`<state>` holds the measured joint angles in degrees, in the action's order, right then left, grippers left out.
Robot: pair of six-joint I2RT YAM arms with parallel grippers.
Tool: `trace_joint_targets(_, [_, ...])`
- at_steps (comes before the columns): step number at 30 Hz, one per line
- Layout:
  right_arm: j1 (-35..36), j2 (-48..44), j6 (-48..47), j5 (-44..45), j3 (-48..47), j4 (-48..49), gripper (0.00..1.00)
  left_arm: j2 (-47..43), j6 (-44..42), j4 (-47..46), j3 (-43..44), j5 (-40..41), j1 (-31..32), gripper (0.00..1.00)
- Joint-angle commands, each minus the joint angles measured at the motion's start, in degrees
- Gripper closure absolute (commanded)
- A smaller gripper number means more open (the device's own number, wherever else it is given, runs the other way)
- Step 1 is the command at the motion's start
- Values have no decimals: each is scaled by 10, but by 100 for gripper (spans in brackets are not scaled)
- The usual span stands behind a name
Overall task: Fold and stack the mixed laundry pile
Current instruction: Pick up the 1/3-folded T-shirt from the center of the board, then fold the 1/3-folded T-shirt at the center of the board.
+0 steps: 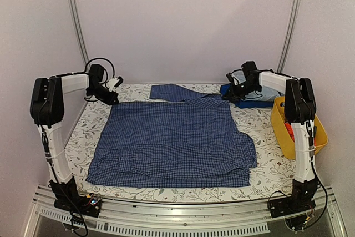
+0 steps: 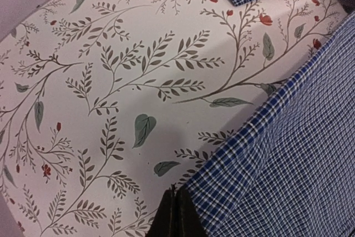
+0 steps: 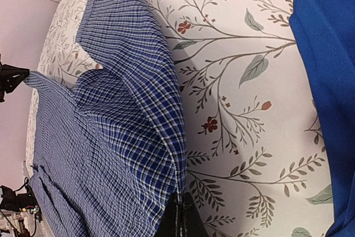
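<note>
Shirt: we see a blue shirt (image 1: 177, 142) with small checks. It lies spread flat in the middle of the table, and its near edge is folded up a little.
Sleeve: one sleeve (image 1: 172, 91) sticks out past the far edge of the shirt and lies flat.
Left gripper: our left gripper (image 1: 115, 99) is at the far left corner of the shirt. In the left wrist view its dark fingers (image 2: 163, 220) are pressed together, with the shirt corner pinched between the tips.
Right gripper: our right gripper (image 1: 227, 97) is at the far right corner of the shirt. In the right wrist view its fingers (image 3: 169, 223) are pressed together too. The shirt edge rises in a soft fold right into them.
Blue cloth: a plain blue cloth (image 1: 249, 102) lies at the far right of the table, just behind the right gripper.
Basket: a yellow basket (image 1: 280, 131) sits at the right edge of the table.
Red-orange cloth: a red-orange cloth (image 1: 290, 129) lies inside the basket.
Table cover: the table cover (image 1: 260, 165) is white, with grey twigs, green leaves and tiny red flowers.
</note>
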<state>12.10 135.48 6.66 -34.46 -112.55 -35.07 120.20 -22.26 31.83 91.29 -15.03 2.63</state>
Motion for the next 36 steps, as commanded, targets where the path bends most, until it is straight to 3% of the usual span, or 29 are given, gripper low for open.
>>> trace_joint_targets(1, [-3, -54, 6, -36, 47, 26, 100, -45, -9, -27, -36, -7, 2, 100])
trace_joint_targets(22, [29, -234, 15, -85, 324, 81, 100, -197, 11, 13, -213, 85, 21, 100])
trace_joint_targets(36, [54, -246, 32, -73, 432, 101, 100, -175, 27, 11, -249, 149, 34, 100])
